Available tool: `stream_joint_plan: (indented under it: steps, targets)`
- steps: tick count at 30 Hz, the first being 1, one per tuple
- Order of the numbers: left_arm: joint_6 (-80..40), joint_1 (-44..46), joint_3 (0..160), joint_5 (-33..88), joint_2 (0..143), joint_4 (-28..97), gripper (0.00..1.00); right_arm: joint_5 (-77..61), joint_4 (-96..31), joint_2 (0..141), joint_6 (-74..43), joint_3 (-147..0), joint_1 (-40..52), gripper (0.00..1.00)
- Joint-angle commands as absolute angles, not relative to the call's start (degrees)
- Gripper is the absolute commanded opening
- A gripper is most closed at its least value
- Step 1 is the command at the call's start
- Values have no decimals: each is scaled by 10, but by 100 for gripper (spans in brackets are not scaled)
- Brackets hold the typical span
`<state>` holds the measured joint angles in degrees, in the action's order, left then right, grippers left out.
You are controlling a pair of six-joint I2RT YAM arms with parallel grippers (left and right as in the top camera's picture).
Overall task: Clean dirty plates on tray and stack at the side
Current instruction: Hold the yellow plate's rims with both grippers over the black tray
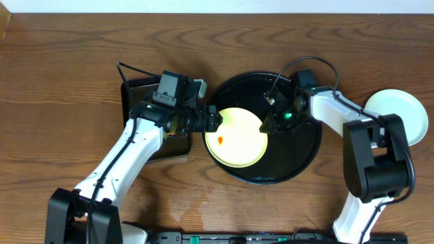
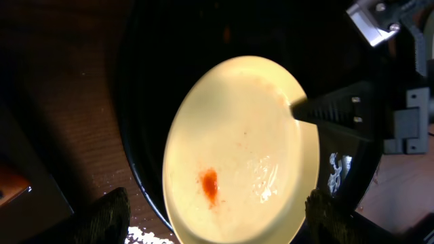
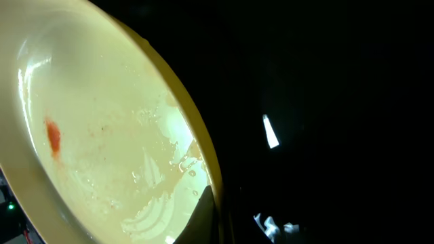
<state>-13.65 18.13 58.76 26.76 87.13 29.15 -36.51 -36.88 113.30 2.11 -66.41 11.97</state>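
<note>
One pale yellow plate [image 1: 237, 137] sits on the black tray [image 1: 298, 163], right gripper [image 1: 266, 125] pinched shut on its right rim, left gripper [image 1: 214, 119] wide open just beside the left rim; such an edge pinch may slip on lifting, dropping plate, orange smear [image 1: 221, 140] uncleaned.

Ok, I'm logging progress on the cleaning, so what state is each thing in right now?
yellow plate: on the tray, orange smear on it, looks wet.
black tray: holds just that plate.
mint-white plate: on the table right of the tray, no smear visible.
left gripper: open at the yellow plate's left edge.
right gripper: shut on the yellow plate's right rim.
</note>
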Motion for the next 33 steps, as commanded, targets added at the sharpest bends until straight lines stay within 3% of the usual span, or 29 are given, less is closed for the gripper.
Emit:
stream_joint_plan:
  steps: [1,9,15,19,20,21,22,24,27,33]
  targets:
    - [-125,182,594,263,876,293,83,-352,-376,1074,18,-663,103,1]
    - [-125,182,594,277,876,290,84,-314,-393,977,17,-663,94,1]
    - [-128,182,594,417,876,224,83,-314,-405,943,17,-663,94,1]
    - [-150,182,594,446,876,188,83,-314,-414,936,18,-663,94,1]
    - [-156,182,594,446,876,179,82,-314,-416,936,18,-663,94,1]
    - [-157,182,594,446,876,172,68,-319,-419,936,18,-663,94,1]
    - [-157,182,594,446,876,170,63,-324,-420,936,18,-663,94,1]
    - [-157,182,594,446,876,171,62,-341,-420,933,25,-663,94,1]
    - [-157,182,594,446,876,177,69,-353,-417,927,25,-663,94,1]
    - [-157,182,594,446,876,177,61,-346,-418,902,25,-663,94,1]
